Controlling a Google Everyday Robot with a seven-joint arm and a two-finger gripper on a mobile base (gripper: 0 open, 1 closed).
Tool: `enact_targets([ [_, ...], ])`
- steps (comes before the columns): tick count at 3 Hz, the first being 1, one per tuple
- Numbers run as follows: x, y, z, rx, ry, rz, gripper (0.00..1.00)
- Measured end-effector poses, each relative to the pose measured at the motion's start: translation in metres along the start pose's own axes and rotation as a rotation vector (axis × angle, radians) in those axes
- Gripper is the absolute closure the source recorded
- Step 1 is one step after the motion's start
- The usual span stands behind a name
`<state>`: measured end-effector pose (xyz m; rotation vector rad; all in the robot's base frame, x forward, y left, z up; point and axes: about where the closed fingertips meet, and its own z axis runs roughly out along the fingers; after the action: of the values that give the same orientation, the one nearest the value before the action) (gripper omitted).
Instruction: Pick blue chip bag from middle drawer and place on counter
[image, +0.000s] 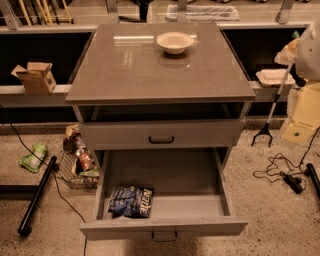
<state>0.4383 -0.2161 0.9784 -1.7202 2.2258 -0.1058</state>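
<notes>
The blue chip bag (131, 201) lies flat in the front left part of the middle drawer (200, 227), which is pulled fully open toward me. The bag is dark blue and crinkled, with white lettering. The counter (125, 70) is the glossy grey-brown slab on top of the cabinet. My gripper is in view. A white rounded part (311, 52) shows at the right edge, level with the counter.
A white bowl (174, 42) sits at the back centre of the counter. The drawer above (200, 134) is closed. On the floor are a green packet (33, 156), a wire basket of snacks (77, 170), a black pole (37, 197), a black grabber stick (265, 132) and cables (280, 172).
</notes>
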Motion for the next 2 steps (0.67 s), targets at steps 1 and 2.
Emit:
enact_targets([
  [1,0.0,0.0,0.0,0.0,0.0,0.0,0.0],
  [2,-0.007,0.007,0.032,-0.041,-0.023,0.01,0.0],
])
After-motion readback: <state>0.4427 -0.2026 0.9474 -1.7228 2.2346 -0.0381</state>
